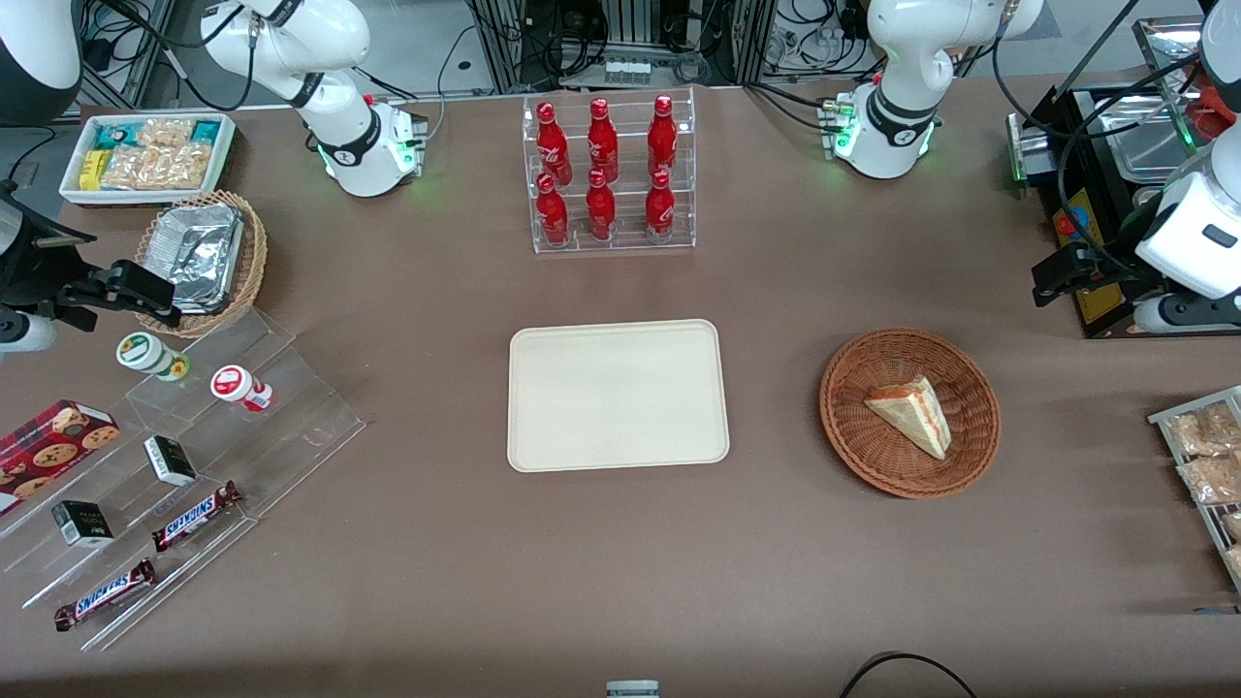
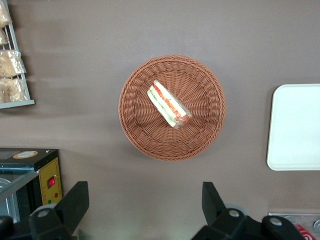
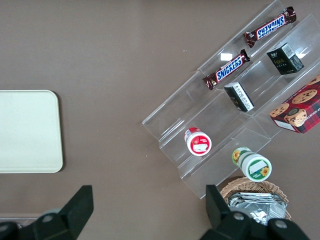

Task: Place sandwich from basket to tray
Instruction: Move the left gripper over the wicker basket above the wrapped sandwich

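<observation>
The sandwich point(image 1: 911, 412), a pale bread wedge with red, orange and green filling, lies in the round reddish-brown wicker basket point(image 1: 843, 427). The cream tray point(image 1: 617, 396) lies flat and bare beside the basket, toward the parked arm's end. My gripper point(image 1: 1052, 276) hangs above the table, farther from the front camera than the basket and toward the working arm's end. It is open and empty. In the left wrist view, the gripper point(image 2: 144, 189) is apart from the basket point(image 2: 135, 125) and the sandwich point(image 2: 169, 104). The tray's edge point(image 2: 295, 127) shows beside them.
A clear rack of red bottles point(image 1: 606, 174) stands farther from the camera than the tray. A black appliance point(image 1: 1096, 194) stands close by my gripper. A wire rack of snack packets point(image 1: 1207, 465) lies at the working arm's end. A stepped acrylic stand point(image 1: 291, 427) is at the parked arm's end.
</observation>
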`<action>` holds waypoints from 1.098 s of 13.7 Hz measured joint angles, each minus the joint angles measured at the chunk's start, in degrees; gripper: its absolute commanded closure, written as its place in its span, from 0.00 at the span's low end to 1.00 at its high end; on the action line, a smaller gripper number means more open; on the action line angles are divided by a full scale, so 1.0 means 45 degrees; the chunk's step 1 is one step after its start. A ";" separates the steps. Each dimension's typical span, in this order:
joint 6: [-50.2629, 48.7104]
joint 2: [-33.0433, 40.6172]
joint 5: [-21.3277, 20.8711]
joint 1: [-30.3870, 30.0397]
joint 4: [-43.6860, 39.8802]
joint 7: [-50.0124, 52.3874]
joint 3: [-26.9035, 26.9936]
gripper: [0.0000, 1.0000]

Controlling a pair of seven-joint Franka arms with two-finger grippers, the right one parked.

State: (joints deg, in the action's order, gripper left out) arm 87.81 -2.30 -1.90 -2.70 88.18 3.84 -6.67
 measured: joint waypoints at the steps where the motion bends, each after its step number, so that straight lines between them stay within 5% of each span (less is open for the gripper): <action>1: -0.0037 0.0006 0.0000 -0.0001 -0.0002 -0.0168 0.0001 0.00; 9: 0.0128 -0.0431 0.0002 -0.0032 0.0146 -0.0278 0.0006 0.00; 15: 0.2971 -0.1164 0.0001 0.0006 0.2368 0.0413 0.0000 0.00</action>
State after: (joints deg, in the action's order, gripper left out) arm 101.18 -7.53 -1.90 -2.67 98.84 5.69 -6.67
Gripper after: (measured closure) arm 0.000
